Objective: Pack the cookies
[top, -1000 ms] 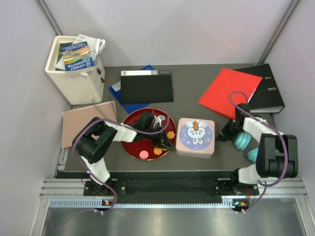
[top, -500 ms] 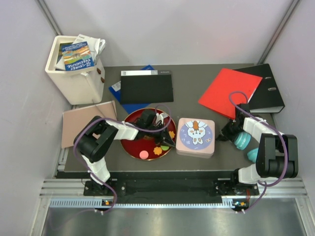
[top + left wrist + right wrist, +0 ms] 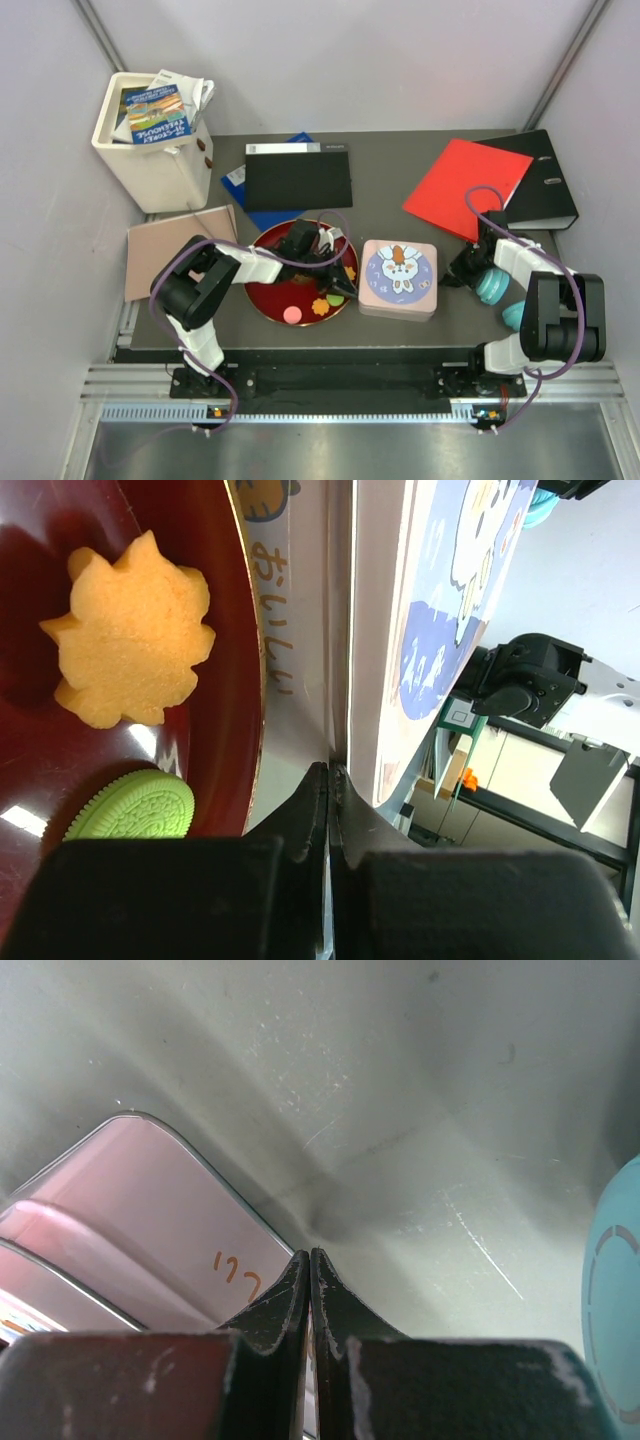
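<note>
Jaws of the left gripper (image 3: 328,772) are pressed flat together, tips in the narrow slot between the rim of the glossy red plate (image 3: 238,680) and the side wall of the pink tin (image 3: 440,630); whether they touch either cannot be told. Just beside them on the plate lie a leaf-edged orange cookie (image 3: 130,630) and a ribbed, embossed green cookie (image 3: 130,808), its lower part cut off by the gripper body. The right gripper (image 3: 308,1257) also has its jaws pressed together, low over the scuffed grey table (image 3: 420,1110) off the tin's rounded corner, with a teal round object (image 3: 615,1260) cropped at the frame's edge.

From above, a pink cookie (image 3: 292,314) and a second orange cookie (image 3: 320,307) sit by the plate's near rim. The left arm hides the plate's middle. The tin's lid, printed with a cartoon figure, is on.

Bare table runs between the tin and the red folder (image 3: 465,185). Farther back are a black binder (image 3: 545,185), a black notebook (image 3: 298,180) half covering a blue folder (image 3: 236,186), and a white bin (image 3: 150,155) of booklets.
</note>
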Controlling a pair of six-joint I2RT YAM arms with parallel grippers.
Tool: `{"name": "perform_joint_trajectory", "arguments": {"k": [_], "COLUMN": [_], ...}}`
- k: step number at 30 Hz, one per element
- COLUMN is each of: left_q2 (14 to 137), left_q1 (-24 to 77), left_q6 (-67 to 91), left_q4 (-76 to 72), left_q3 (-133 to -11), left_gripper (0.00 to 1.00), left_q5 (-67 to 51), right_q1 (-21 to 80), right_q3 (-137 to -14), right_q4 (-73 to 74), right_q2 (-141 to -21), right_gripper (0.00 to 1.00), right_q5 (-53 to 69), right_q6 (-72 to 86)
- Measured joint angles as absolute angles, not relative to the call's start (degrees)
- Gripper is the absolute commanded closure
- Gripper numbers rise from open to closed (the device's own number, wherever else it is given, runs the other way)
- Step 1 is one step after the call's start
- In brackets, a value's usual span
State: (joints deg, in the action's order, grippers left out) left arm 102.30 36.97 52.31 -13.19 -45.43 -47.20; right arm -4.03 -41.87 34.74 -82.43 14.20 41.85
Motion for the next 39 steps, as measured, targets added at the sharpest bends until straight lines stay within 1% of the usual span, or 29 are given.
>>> {"name": "perform_joint_trajectory", "arguments": {"k": [15, 26, 31, 34, 39], "left_q2": [102.3, 102.3, 101.1, 98.9, 94.7], "left_q1": [37.7, 37.7, 37.5, 36.5, 32.2], "left_q6": [49.2, 43.5, 41.3, 40.4, 39.7], "left_q4": [-9.3, -1.7, 2.6, 5.1, 8.6], "left_q3": [-48.7, -48.8, -48.8, -48.7, -48.7], "left_gripper": [1.0, 1.0, 1.0, 1.0, 1.0], "left_q5": [-47.5, -47.1, -45.8, -44.3, -40.5], "right_q1": [-4.7, -4.7, -4.7, -4.7, -4.7], "right_q3": [-41.9, -41.9, -42.0, -43.1, -48.7], "right_q4": [34.8, 35.0, 36.1, 38.1, 39.8], "right_q2": [-82.4, -82.1, -79.4, -75.9, -72.9], "right_gripper": [1.0, 1.0, 1.0, 1.0, 1.0], "right_q5": [13.5, 13.0, 11.6, 9.9, 9.0], "right_q6": [41.8, 41.8, 42.0, 42.7, 43.7]}}
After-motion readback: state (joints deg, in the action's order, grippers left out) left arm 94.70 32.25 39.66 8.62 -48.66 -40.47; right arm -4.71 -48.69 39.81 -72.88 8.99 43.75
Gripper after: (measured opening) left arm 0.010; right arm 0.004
